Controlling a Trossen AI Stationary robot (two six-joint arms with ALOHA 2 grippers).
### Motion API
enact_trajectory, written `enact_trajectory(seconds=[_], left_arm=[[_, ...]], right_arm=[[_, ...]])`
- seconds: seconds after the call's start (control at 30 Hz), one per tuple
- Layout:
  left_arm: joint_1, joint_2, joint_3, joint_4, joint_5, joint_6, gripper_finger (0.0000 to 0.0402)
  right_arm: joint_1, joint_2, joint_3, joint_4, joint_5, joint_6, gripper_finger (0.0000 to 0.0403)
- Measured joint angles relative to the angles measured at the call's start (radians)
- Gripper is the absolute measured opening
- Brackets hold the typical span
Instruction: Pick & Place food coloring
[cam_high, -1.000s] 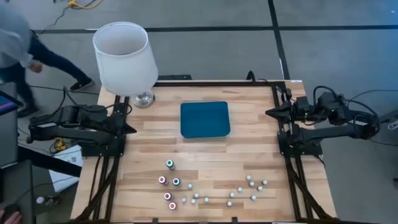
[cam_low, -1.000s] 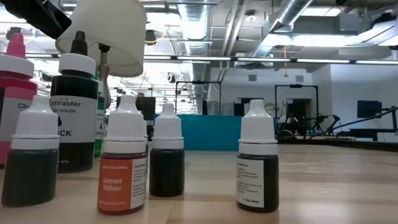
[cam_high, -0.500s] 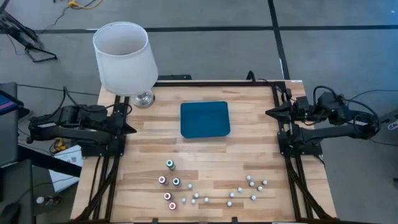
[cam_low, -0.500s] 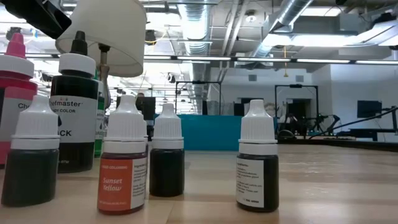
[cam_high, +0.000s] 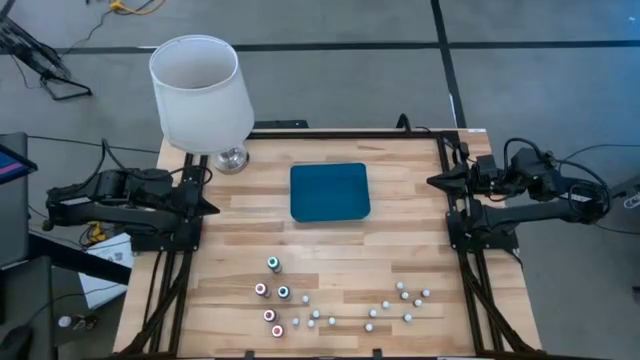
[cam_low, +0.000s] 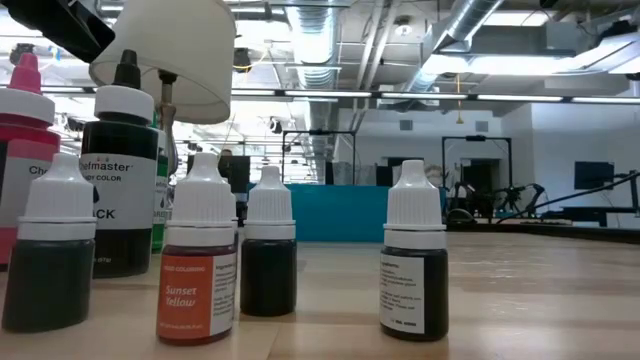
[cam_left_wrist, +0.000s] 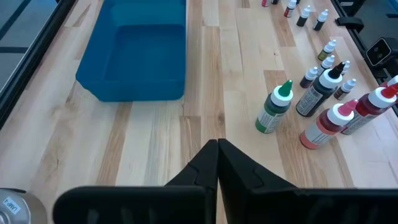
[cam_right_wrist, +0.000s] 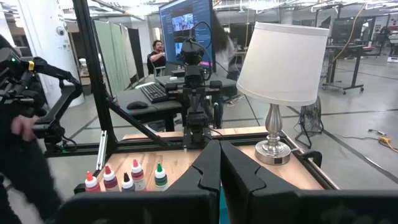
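The food coloring bottles stand upright near the table's front edge. Several larger ones with coloured bodies (cam_high: 273, 296) stand left of several small white-capped ones (cam_high: 400, 305). In the left wrist view I make out a green (cam_left_wrist: 273, 113), a black (cam_left_wrist: 318, 92), a pink (cam_left_wrist: 323, 127) and a red bottle (cam_left_wrist: 372, 107). My left gripper (cam_high: 213, 207) hangs shut over the table's left edge. My right gripper (cam_high: 432, 182) is shut above the right edge. Both are far from the bottles, and the tips meet in each wrist view (cam_left_wrist: 217, 147) (cam_right_wrist: 219, 148).
A flat teal tray (cam_high: 330, 192) lies at the table's middle toward the far edge. A lamp with a white shade (cam_high: 200, 90) stands at the far left corner. In the right wrist view a blurred person (cam_right_wrist: 18, 155) is beside the table.
Both arms have kept still and no bottle has moved. A person who stood off the table's far left corner has gone out of the high view.
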Motion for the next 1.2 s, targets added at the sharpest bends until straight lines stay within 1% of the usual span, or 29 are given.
enact_trajectory(seconds=[0.2, 0.23, 0.37, 0.47, 0.53, 0.57, 0.6, 0.7, 0.8, 0.9, 1.03, 1.1, 1.2], left_arm=[[0.0, 0.0, 0.0, 0.0, 0.0, 0.001, 0.0], [0.0, 0.0, 0.0, 0.0, -0.001, 0.021, 0.0], [0.0, 0.0, 0.0, 0.0, -0.047, 0.204, 0.0], [0.0, 0.0, -0.001, 0.005, -0.057, 0.288, 0.0], [0.0, 0.0, -0.012, 0.064, -0.053, 0.392, 0.0], [0.0, 0.0, -0.019, 0.114, -0.043, 0.424, 0.0], [0.0, 0.0, -0.024, 0.157, -0.02, 0.42, 0.0], [0.0, 0.0, -0.036, 0.244, 0.07, 0.259, 0.0], [0.0, 0.0, -0.036, 0.285, 0.108, 0.107, 0.0], [0.0, 0.002, -0.037, 0.399, 0.108, -0.017, 0.0], [0.0, 0.024, -0.037, 0.64, 0.087, -0.262, 0.0], [0.0, 0.041, -0.036, 0.772, 0.05, -0.372, 0.0], [0.0, 0.069, -0.036, 0.892, 0.01, -0.454, 0.0]], right_arm=[[0.0, 0.0, 0.0, 0.0, 0.0, 0.0, 0.0], [0.0, 0.0, 0.0, 0.0, 0.0, 0.0, 0.0], [0.0, 0.0, 0.0, 0.0, 0.0, 0.0, 0.0], [0.0, 0.0, 0.0, 0.0, 0.0, 0.0, 0.0], [0.0, 0.0, 0.0, 0.0, 0.0, 0.0, 0.0], [0.0, 0.0, 0.0, 0.0, 0.0, 0.0, 0.0], [0.0, 0.0, 0.0, 0.0, 0.0, 0.0, 0.0], [0.0, 0.0, 0.0, 0.0, 0.0, 0.0, 0.0], [0.0, 0.0, 0.0, 0.0, 0.0, 0.0, 0.0], [0.0, 0.0, 0.0, 0.0, 0.0, 0.0, 0.0], [0.0, 0.0, 0.0, 0.0, 0.0, 0.0, 0.0], [0.0, 0.0, 0.0, 0.0, 0.0, 0.0, 0.0], [0.0, 0.001, -0.001, 0.04, 0.0, 0.007, 0.0]])
